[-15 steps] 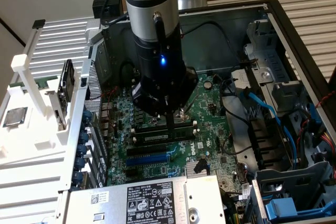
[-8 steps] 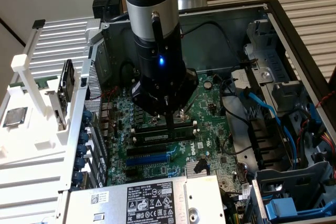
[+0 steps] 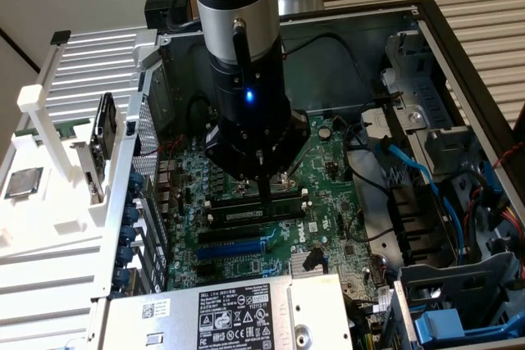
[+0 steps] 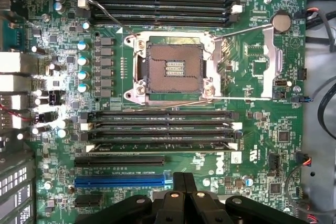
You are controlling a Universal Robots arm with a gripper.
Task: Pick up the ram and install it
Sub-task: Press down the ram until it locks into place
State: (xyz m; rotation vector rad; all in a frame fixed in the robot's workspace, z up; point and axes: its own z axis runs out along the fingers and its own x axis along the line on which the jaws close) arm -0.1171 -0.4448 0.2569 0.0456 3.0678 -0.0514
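Open computer case (image 3: pixel 459 47) lying flat, motherboard (image 3: pixel 328 202) exposed.

- Near edge of case: grey power unit (image 3: pixel 221 309) with a white-and-black label.
- Middle of motherboard: gripper (image 3: pixel 267 198), fingers (image 4: pixel 178 187) pressed together with nothing visible between them. The tip is down at the bank of memory slots (image 4: pixel 157 129) beside the empty processor socket (image 4: pixel 170 66).
- Ram (image 3: pixel 246 212): a dark stick appears to lie in a slot directly under the fingertip. Whether its end latches have closed cannot be told.
- Far edge of motherboard: second slot bank (image 4: pixel 157 6), empty.
- Beside the case, exterior view's left: white rack (image 3: pixel 49 202) bearing a square silver chip (image 3: pixel 25 182).

Status: pick-up judged done and the stick placed in its slot; full seating unconfirmed.
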